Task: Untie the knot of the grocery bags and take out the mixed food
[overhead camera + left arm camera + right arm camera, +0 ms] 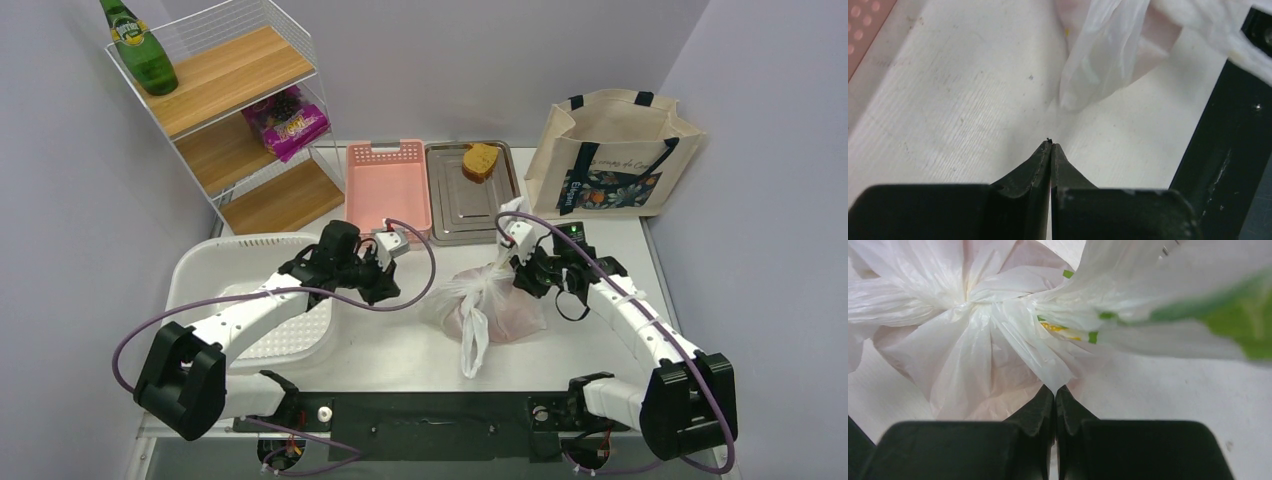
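Right fingers (1038, 412) closed at knotted bag (963, 315); pink basket (385, 153), tray (465, 210) farther back

White wire shelf rack (235, 75) back left: green glass bottle (140, 50) upright on the top wooden board, purple snack packet (290, 125) on the middle board. Pink perforated basket (385, 152) and metal tray (470, 205) sit side by side at the back of the desk (400, 340), with a brown bread-like piece (481, 162) in the tray's far corner. Whitish plastic tub (240, 243) on the left of the desk.
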`<action>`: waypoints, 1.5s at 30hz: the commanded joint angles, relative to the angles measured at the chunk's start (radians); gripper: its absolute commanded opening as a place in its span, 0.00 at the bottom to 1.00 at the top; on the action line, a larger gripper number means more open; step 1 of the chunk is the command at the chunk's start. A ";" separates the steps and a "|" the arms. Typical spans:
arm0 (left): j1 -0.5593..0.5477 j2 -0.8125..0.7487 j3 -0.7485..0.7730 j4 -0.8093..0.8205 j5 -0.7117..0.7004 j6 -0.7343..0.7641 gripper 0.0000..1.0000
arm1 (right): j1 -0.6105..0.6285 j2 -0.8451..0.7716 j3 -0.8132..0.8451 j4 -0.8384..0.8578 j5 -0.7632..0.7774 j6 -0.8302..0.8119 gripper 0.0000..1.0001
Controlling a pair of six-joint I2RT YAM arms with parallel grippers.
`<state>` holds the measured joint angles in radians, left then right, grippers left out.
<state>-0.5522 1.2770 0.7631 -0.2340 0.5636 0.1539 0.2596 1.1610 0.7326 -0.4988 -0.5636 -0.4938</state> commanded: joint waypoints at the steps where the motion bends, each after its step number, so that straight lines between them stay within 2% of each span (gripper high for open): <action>1: 0.026 -0.019 -0.008 -0.075 -0.074 0.060 0.00 | -0.076 -0.015 -0.001 -0.054 0.021 -0.109 0.00; 5: 0.019 -0.032 0.023 -0.022 -0.053 0.039 0.00 | -0.077 0.018 0.034 -0.062 -0.056 -0.115 0.00; 6: 0.005 -0.029 0.037 -0.017 -0.040 0.038 0.16 | -0.062 0.025 0.041 -0.058 -0.065 -0.109 0.00; 7: -0.005 -0.017 0.074 -0.012 -0.037 0.036 0.25 | -0.053 0.026 0.044 -0.046 -0.077 -0.104 0.00; 10: -0.072 0.021 0.140 0.023 -0.026 0.044 0.63 | -0.005 0.022 0.047 0.001 -0.092 -0.050 0.00; 12: -0.122 0.060 0.171 0.072 -0.040 0.049 0.70 | 0.022 0.014 0.052 0.037 -0.095 -0.013 0.00; 16: -0.196 0.162 0.219 0.159 -0.045 0.039 0.74 | 0.060 0.001 0.063 0.093 -0.106 0.054 0.00; 20: -0.213 0.269 0.239 0.260 -0.057 -0.046 0.75 | 0.075 -0.012 0.068 0.120 -0.122 0.090 0.00; 22: -0.214 0.302 0.233 0.260 -0.060 -0.021 0.74 | 0.071 -0.022 0.062 0.120 -0.118 0.088 0.00; 24: -0.214 0.319 0.226 0.194 -0.064 0.026 0.63 | 0.051 -0.028 0.052 0.116 -0.124 0.083 0.00; 26: -0.200 0.333 0.219 0.132 -0.069 0.035 0.37 | 0.025 -0.028 0.043 0.103 -0.129 0.069 0.00; 27: -0.173 0.336 0.214 0.120 -0.059 0.026 0.10 | 0.010 -0.026 0.038 0.096 -0.127 0.045 0.00; 29: -0.121 0.316 0.185 0.117 -0.051 -0.026 0.00 | -0.016 -0.023 0.032 0.084 -0.102 0.015 0.00; 33: -0.073 0.239 0.122 0.090 -0.050 -0.027 0.00 | -0.092 0.018 0.043 0.065 -0.025 -0.033 0.00; 39: -0.055 0.143 0.021 0.082 -0.064 -0.002 0.00 | -0.207 0.095 0.076 0.042 0.058 -0.105 0.00; 45: -0.065 0.115 0.009 0.104 -0.052 -0.040 0.00 | -0.218 0.075 0.095 -0.029 -0.027 -0.154 0.00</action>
<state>-0.6502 1.4342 0.7895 -0.0299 0.5541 0.1295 0.0929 1.2640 0.7673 -0.4976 -0.7052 -0.5514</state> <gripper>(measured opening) 0.006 0.003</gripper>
